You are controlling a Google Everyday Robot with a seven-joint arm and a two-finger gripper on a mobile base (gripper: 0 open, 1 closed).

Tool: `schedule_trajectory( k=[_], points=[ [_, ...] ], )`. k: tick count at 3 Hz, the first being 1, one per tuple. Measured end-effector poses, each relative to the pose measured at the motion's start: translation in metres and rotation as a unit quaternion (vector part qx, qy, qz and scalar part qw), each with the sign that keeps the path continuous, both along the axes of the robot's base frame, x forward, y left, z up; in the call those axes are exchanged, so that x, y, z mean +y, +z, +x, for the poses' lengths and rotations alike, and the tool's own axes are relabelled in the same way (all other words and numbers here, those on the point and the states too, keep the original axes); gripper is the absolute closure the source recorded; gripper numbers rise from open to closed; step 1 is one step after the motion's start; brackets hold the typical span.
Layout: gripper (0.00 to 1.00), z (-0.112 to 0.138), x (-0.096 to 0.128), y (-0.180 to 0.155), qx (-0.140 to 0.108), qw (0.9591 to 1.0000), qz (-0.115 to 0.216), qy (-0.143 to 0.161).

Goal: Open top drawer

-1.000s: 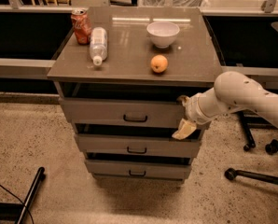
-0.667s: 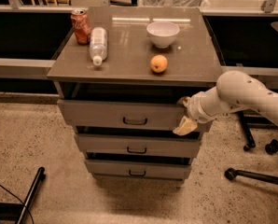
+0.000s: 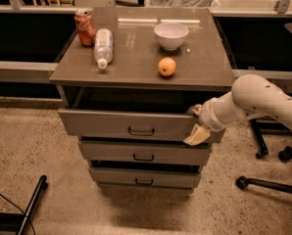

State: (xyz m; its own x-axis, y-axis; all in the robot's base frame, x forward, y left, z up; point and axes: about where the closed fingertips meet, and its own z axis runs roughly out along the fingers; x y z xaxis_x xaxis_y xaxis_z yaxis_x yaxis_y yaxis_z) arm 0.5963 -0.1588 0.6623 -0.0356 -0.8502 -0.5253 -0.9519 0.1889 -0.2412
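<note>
The top drawer is the widest grey drawer, with a small dark loop handle at its centre. It stands partly pulled out from under the cabinet top, with a dark gap showing behind its front. My gripper, on a white arm reaching in from the right, is at the right end of the drawer front, against its upper edge.
On the cabinet top are a red can, a lying plastic bottle, a white bowl and an orange. Two narrower drawers sit below. Chair legs with castors are at right, a black bar at lower left.
The top drawer has slid further out towards the camera, and my gripper has moved with its right end. The things on the cabinet top have not moved.
</note>
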Motion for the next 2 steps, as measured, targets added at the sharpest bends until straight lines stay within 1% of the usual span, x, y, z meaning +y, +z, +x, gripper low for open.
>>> schedule_trajectory(
  k=[1,2],
  points=[
    [0.34,-0.021,0.002,0.005,0.009,0.9996,0.001,0.027],
    [0.61,-0.055,0.007,0.002,0.038,0.9970,-0.007,0.068]
  ],
)
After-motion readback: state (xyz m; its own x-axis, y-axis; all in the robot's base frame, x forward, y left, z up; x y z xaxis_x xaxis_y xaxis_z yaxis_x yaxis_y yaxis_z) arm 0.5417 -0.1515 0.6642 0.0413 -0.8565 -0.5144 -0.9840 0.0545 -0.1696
